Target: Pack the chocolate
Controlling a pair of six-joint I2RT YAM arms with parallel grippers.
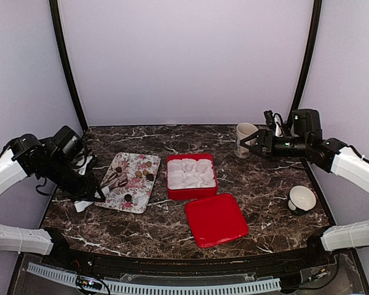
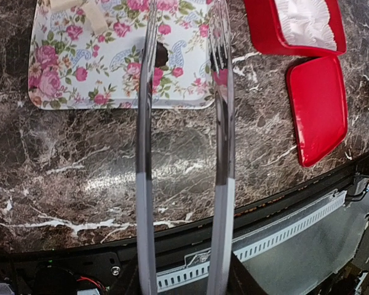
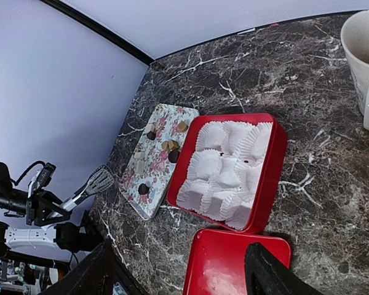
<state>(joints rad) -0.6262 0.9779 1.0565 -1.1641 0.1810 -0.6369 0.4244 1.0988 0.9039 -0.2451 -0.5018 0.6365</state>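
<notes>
Several small round chocolates, dark and tan, lie on a floral tray (image 1: 135, 190); one dark chocolate (image 1: 128, 198) sits alone near the tray's front edge. In the left wrist view this chocolate (image 2: 162, 55) shows between the two blades of metal tongs (image 2: 220, 123), which stand apart and touch nothing. My left gripper (image 1: 86, 187) is partly open on the tongs' handles at the tray's left side. A red box (image 1: 190, 193) lined with empty white paper cups stands right of the tray. My right gripper (image 1: 249, 145) hovers open and empty at the back right.
The red lid (image 1: 216, 219) lies flat in front of the box. A white mug (image 1: 245, 138) stands just beside the right gripper. A small white bowl (image 1: 302, 198) sits at the right. Pale flat pieces (image 2: 92, 15) also lie on the tray.
</notes>
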